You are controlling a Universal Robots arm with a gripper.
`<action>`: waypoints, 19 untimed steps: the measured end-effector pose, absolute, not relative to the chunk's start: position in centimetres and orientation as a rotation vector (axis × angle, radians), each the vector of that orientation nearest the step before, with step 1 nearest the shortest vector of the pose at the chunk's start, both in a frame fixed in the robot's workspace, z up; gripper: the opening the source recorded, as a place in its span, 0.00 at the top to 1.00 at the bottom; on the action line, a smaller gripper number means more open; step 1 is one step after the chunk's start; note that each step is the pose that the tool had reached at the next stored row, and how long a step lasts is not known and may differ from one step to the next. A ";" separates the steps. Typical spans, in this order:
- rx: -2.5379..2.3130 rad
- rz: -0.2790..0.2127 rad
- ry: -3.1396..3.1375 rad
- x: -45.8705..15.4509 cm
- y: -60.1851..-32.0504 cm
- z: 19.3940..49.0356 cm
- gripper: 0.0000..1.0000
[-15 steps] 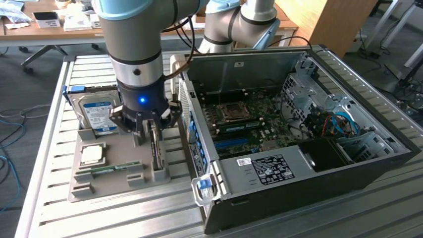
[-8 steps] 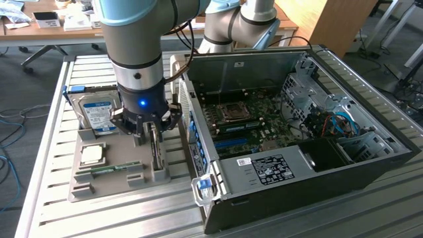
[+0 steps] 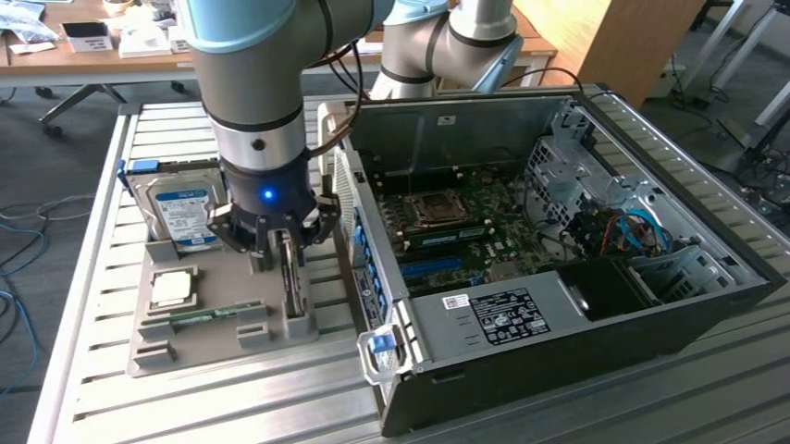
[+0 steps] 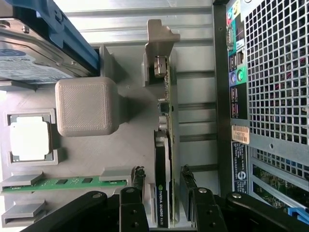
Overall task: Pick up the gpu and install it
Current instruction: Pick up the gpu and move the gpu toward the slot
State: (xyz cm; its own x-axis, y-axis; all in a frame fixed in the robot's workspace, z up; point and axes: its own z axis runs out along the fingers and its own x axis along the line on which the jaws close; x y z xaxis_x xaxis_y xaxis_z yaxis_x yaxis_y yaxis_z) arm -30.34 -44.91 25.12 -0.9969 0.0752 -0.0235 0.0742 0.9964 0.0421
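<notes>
Step in hand: grasping. Gpu stands on edge in tray slot, on tray's side nearest case. Gripper over tray, fingers apart, straddling gpu, unclamped. Grip likely needs square closing on both faces.

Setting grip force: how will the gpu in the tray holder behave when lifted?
Likely stiff: the gpu is a board with a black cooler, so little flex. Probably fragile where a finger faces the bare board side. It stands on edge in the gray holder, so an off-centre pull by the gripper might tilt or bind it.
</notes>
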 end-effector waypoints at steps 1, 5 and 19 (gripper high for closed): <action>0.117 0.064 3.114 -30.3 -44.9 25.1 0.57; 0.117 0.064 3.114 -30.2 -44.9 24.9 0.57; 0.117 0.064 3.114 -30.1 -44.7 24.5 0.57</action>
State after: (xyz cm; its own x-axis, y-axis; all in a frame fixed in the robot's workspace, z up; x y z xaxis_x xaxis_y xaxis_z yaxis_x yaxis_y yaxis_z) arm -30.15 -44.68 24.52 -0.9969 0.0752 -0.0235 0.0742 0.9964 0.0421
